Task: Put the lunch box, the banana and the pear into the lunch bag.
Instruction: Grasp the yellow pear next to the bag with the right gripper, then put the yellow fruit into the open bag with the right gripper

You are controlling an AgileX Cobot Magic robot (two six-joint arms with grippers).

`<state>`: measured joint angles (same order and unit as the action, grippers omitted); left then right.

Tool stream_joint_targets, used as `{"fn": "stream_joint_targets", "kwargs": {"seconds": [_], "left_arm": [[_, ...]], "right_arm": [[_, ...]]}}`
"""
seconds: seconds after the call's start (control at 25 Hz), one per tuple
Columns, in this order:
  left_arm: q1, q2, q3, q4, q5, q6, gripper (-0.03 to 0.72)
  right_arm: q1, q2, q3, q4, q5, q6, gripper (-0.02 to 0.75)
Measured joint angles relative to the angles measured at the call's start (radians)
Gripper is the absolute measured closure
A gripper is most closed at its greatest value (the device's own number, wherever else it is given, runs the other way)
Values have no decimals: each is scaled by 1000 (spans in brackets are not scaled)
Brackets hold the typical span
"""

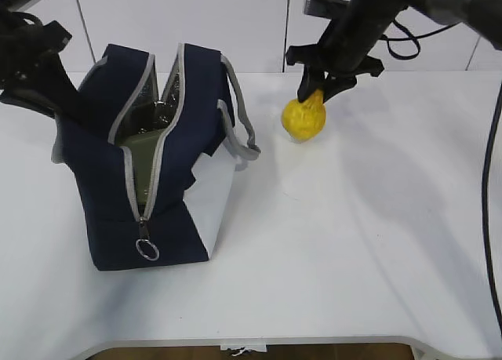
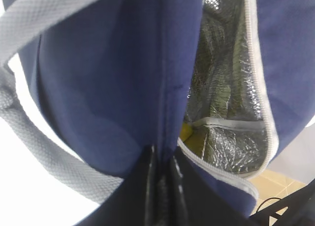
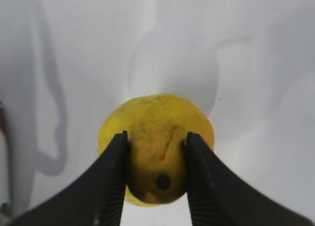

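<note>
My view's pretty plain: a smooth white tabletop (image 1: 353, 242) under bright, soft light, backed by a wall of white panels (image 1: 235, 23) with thin dark seams.

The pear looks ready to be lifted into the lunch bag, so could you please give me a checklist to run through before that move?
1. Right gripper fingers on both sides of the pear's neck: ok, they touch it in the right wrist view.
2. Grip firm enough to lift: cannot tell.
3. Lunch bag unzipped: ok, silvery lining shows.
4. Left gripper pinching the bag's wall to keep the mouth open: ok.
5. Room inside for the pear: cannot tell; a green lid and something yellow are visible inside.
6. Table between pear and bag free of obstacles: ok.
</note>
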<state>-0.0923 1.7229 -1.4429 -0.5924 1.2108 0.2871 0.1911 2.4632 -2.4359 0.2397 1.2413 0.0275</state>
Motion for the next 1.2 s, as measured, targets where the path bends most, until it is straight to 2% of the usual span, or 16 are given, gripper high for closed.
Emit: {"fn": "stream_joint_targets", "kwargs": {"seconds": [0.28, 0.52, 0.6, 0.88, 1.04, 1.2], "left_arm": [[0, 0, 0, 0, 0, 0, 675], [0, 0, 0, 2, 0, 0, 675], [0, 0, 0, 2, 0, 0, 675], [0, 0, 0, 2, 0, 0, 675], [0, 0, 0, 2, 0, 0, 675], [0, 0, 0, 2, 0, 0, 675]], "right_arm": [[-2, -168, -13, 113, 11, -35, 477], [5, -285, -17, 424, 13, -127, 479], [24, -289, -17, 484, 13, -151, 479], [112, -281, 75, 529, 18, -180, 479], [158, -245, 77, 587, 16, -222, 479], [190, -193, 77, 593, 16, -228, 479]]}}
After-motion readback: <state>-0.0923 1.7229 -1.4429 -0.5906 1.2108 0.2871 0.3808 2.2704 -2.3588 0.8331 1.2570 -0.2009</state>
